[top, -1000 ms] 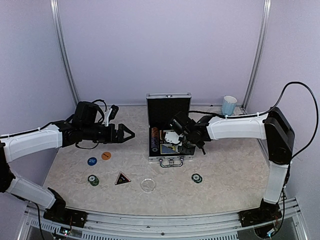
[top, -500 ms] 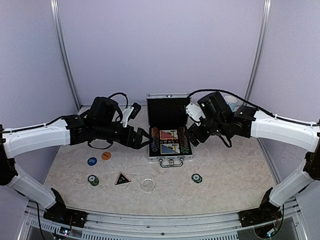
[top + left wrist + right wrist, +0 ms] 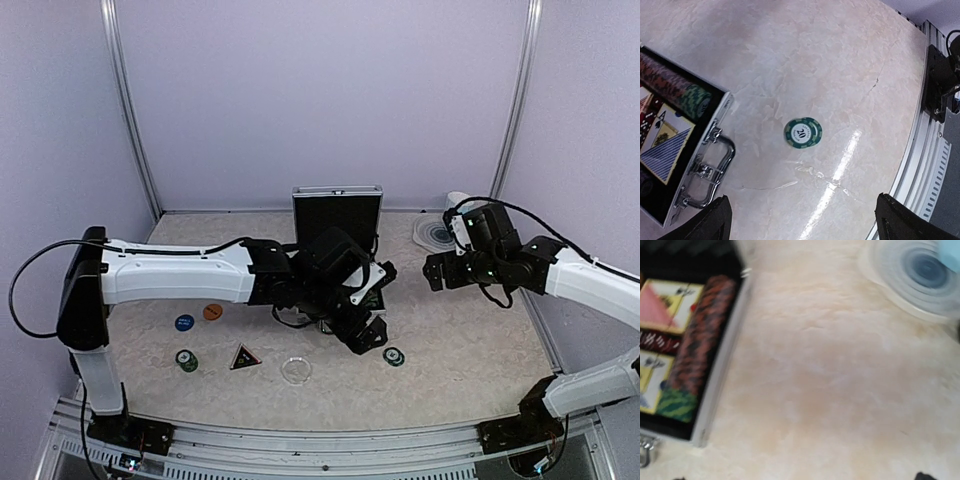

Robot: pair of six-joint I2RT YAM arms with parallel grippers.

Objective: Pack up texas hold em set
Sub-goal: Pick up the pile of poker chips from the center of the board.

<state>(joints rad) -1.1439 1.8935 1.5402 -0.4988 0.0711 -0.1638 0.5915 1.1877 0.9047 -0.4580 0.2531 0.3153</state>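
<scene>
Left gripper (image 3: pixel 368 336) hangs above the green chip stack (image 3: pixel 803 132), fingers spread wide and empty, evidently to straddle it for a pick. The briefcase (image 3: pixel 721 107) lies open just beside it to receive the chips. Right gripper (image 3: pixel 432 271), fingers apart and holding nothing, stands well clear.

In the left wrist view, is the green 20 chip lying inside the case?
No, the green chip lies flat on the table, apart from the open case.

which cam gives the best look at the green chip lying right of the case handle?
Left wrist: the green chip sits near mid-frame, unobstructed, with its 20 legible. Top external shows it only small and low on the table. Right wrist doesn't show it at all.
</scene>
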